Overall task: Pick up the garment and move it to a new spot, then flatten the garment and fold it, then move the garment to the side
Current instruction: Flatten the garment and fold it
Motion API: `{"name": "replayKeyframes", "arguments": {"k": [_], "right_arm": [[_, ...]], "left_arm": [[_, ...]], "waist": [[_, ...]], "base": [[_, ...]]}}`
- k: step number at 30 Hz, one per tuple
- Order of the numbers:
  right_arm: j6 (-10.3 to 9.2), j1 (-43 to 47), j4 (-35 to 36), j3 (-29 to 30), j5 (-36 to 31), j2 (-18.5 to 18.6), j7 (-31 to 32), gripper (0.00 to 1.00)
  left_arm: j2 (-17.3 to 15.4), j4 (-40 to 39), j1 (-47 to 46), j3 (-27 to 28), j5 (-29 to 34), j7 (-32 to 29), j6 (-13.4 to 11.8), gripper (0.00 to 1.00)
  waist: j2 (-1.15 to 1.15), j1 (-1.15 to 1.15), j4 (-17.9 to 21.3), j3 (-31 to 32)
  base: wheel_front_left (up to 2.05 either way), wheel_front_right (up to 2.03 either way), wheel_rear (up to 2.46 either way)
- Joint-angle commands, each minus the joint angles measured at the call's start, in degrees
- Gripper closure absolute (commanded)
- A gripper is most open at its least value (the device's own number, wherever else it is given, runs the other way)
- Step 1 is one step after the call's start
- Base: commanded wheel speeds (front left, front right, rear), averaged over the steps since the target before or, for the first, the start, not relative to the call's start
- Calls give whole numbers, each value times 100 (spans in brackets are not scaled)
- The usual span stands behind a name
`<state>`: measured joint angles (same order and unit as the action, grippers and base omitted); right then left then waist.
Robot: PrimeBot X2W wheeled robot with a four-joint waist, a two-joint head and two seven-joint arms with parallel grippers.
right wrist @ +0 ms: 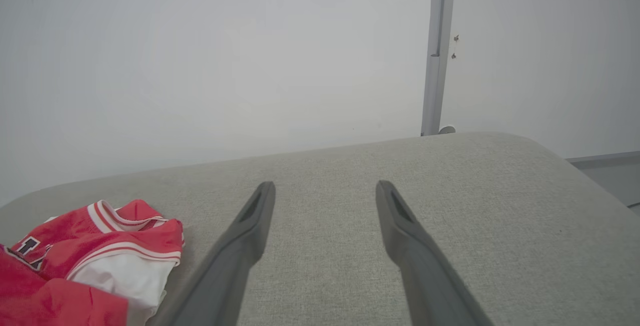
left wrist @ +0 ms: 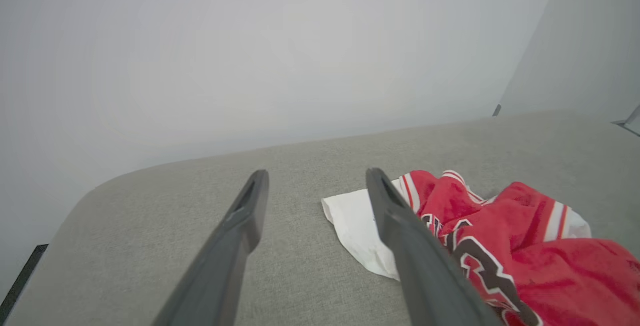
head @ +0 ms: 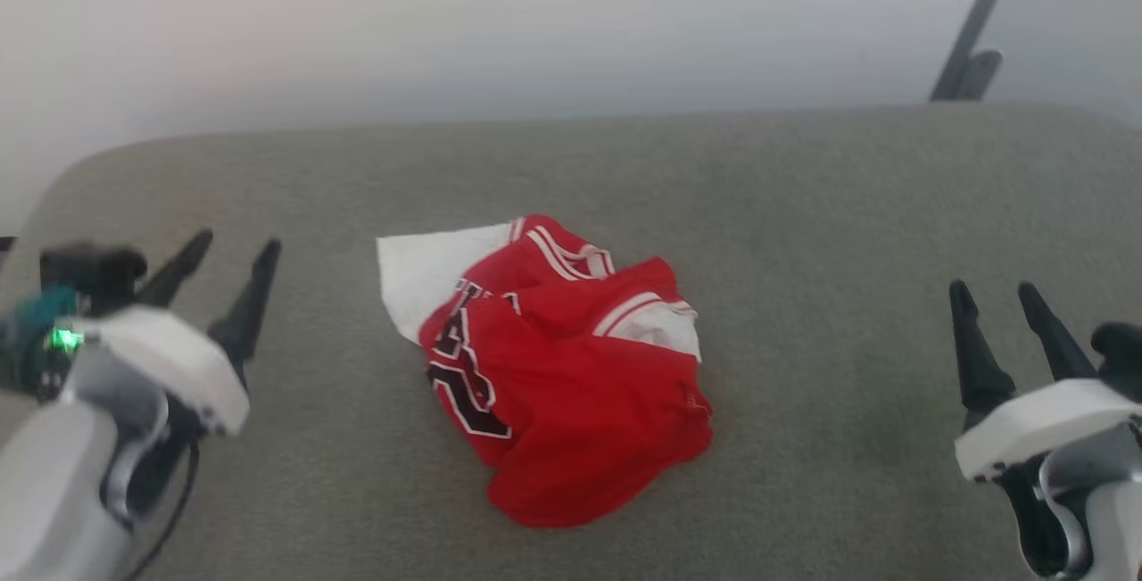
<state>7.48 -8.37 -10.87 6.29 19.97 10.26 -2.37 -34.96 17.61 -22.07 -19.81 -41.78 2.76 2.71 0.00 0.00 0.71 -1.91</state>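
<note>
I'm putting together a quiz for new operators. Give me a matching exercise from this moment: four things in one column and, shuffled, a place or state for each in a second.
Things
1. garment
2. left gripper
3. right gripper
4. grey padded surface

Places or states
a. open, at the lower right of the head view, apart from the garment
b. lies under the garment
c. crumpled in a heap, red and white
d. open, at the lower left of the head view, apart from the garment

Pairs: 1-c, 2-d, 3-a, 4-b
</note>
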Motion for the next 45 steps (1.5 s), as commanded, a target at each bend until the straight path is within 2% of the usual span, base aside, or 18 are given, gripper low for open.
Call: {"name": "replayKeyframes", "arguments": {"k": [1, 10, 21, 25, 28, 35, 36, 37, 38, 39, 45], "right_arm": [[3, -52, 5, -2, 20, -2, -23, 0], [3, -432, -186, -185, 102, -14, -226, 0], [3, -897, -448, -504, 198, -41, -530, 0], [3, -1040, -546, -596, 221, -33, -598, 0], [3, -1145, -616, -685, 237, -12, -642, 0], [3, -1346, -734, -785, 266, 30, -684, 0], [3, -1362, -748, -795, 268, 37, -688, 0], [3, -1380, -761, -798, 271, 41, -698, 0], [3, -1380, -761, -798, 271, 41, -698, 0], [3, -1401, -768, -801, 274, 48, -708, 0], [3, -1461, -851, -808, 272, 59, -744, 0]], "left_arm": [[46, 73, -118, -22, 17, -47, 35, 0], [102, 1344, -1603, -439, 9, -912, 366, 0], [186, 2695, -2625, -982, -92, -2233, 464, 0], [287, 3102, -2817, -1115, -126, -2705, 428, 0], [421, 3464, -2820, -1240, -127, -3148, 285, 0], [602, 4016, -2910, -1394, -126, -3768, 87, 2], [635, 4071, -2932, -1379, -172, -3837, 71, 26], [668, 4096, -2952, -1369, -204, -3873, 65, 87], [668, 4096, -2952, -1369, -204, -3873, 65, 87], [707, 4143, -2967, -1346, -262, -3945, 66, 100], [776, 4280, -3158, -1288, -371, -4224, 84, 100]], "waist": [[0, 0, 169, -169], [0, 0, 739, -819], [0, 0, 1225, -1654], [0, 0, 1273, -1838], [0, 0, 1288, -1927], [0, 0, 1294, -2034], [0, 0, 1288, -2043], [0, 0, 1282, -2051], [0, 0, 1282, -2051], [0, 0, 1275, -2059], [0, 0, 1214, -2110]], "base": [[0, 0, 0], [0, 0, 0], [0, 0, 0], [0, 0, 0], [0, 0, 0], [0, 0, 0], [0, 0, 0], [0, 0, 0], [0, 0, 0], [0, 0, 0], [0, 0, 0]]}}
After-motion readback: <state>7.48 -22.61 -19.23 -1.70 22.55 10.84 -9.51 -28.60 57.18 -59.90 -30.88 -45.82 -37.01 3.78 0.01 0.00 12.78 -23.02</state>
